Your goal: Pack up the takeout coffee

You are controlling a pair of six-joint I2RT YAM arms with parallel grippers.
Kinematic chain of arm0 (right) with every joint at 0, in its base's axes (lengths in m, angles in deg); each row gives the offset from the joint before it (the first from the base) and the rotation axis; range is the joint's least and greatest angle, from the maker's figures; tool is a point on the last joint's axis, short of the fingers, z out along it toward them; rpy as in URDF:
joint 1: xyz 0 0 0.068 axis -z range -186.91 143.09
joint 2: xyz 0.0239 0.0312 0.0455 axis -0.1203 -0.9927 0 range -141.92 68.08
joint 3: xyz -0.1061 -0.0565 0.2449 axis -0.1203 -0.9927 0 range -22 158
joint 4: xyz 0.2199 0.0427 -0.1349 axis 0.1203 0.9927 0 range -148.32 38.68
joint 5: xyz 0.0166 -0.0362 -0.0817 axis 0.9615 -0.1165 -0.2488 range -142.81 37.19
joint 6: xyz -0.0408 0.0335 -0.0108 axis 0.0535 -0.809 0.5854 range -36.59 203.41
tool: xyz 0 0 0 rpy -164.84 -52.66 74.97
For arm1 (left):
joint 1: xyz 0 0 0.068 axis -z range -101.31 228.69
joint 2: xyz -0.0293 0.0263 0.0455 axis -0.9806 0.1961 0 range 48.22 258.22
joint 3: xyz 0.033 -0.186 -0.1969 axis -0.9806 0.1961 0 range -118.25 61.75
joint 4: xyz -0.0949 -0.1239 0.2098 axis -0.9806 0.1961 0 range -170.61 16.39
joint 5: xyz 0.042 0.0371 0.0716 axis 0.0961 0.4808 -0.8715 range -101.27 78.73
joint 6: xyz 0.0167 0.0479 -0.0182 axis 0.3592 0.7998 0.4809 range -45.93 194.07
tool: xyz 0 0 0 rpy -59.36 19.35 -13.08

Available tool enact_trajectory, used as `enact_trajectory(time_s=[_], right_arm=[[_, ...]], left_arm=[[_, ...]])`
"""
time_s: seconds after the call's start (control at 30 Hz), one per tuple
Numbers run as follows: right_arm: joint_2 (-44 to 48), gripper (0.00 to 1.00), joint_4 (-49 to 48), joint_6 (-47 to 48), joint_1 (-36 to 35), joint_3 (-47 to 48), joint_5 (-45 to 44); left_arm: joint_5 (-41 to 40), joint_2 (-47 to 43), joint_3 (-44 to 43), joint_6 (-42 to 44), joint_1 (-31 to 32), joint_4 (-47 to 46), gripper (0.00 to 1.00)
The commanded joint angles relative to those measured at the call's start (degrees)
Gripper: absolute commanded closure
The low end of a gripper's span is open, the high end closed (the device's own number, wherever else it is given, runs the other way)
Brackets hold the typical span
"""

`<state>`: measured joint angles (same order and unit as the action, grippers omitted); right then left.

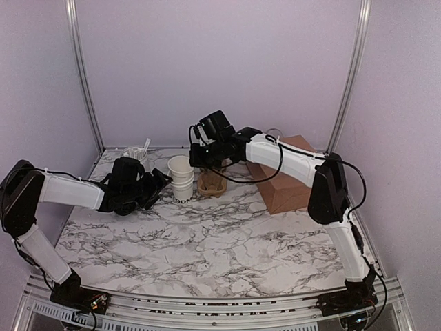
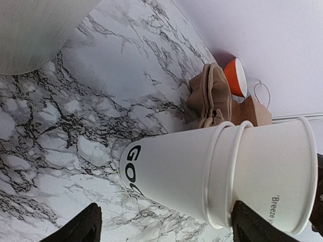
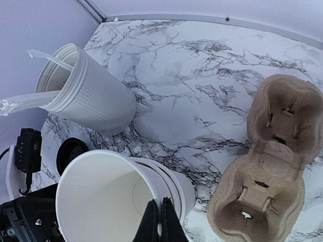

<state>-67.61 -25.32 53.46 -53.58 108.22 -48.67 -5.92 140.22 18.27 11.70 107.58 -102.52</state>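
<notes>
The takeout coffee cup (image 2: 171, 171) is a white paper cup with dark lettering near its base, standing on the marble table (image 1: 207, 241) with no lid on it. A second white cup (image 3: 96, 201) is nested in it and sticks well out of the top. My right gripper (image 3: 161, 222) is shut on that upper cup's rim, one finger inside and one outside. My left gripper (image 2: 164, 229) is open, its fingers (image 2: 81, 227) at the left side of the stacked cups (image 1: 181, 181). A round black lid (image 3: 70, 152) lies on the table beside the stack.
A brown moulded-pulp cup tray (image 3: 267, 171) lies just right of the cups. A taller white canister (image 3: 91, 96) with white sticks stands behind them at the back left. A brown box (image 1: 286, 183) sits at the right under the right arm. The enclosure walls are close behind.
</notes>
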Motion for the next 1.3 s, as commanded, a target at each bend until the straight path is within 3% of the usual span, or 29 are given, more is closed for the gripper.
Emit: enact_trajectory(time_s=[0.0,0.8,1.07,1.27], right_arm=[[3.42,1.0,-2.32,0.1,-0.91,0.74,0.9],[9.89,1.0,-0.33,3.44,-0.93,1.15,-2.94],[17.57,1.0,-1.46,5.32,-0.87,-7.25,-4.07],[27.88,1.0,-4.86,7.0,-0.9,-22.05,-4.49]], left_arm=[[-0.41,0.58,0.81,0.58,0.42,1.43,0.1],[0.24,-2.72,-5.85,4.37,0.48,5.31,0.08],[0.42,-6.97,-5.87,6.87,0.55,6.7,0.05],[1.07,-11.92,-5.38,10.22,0.89,9.12,0.01]])
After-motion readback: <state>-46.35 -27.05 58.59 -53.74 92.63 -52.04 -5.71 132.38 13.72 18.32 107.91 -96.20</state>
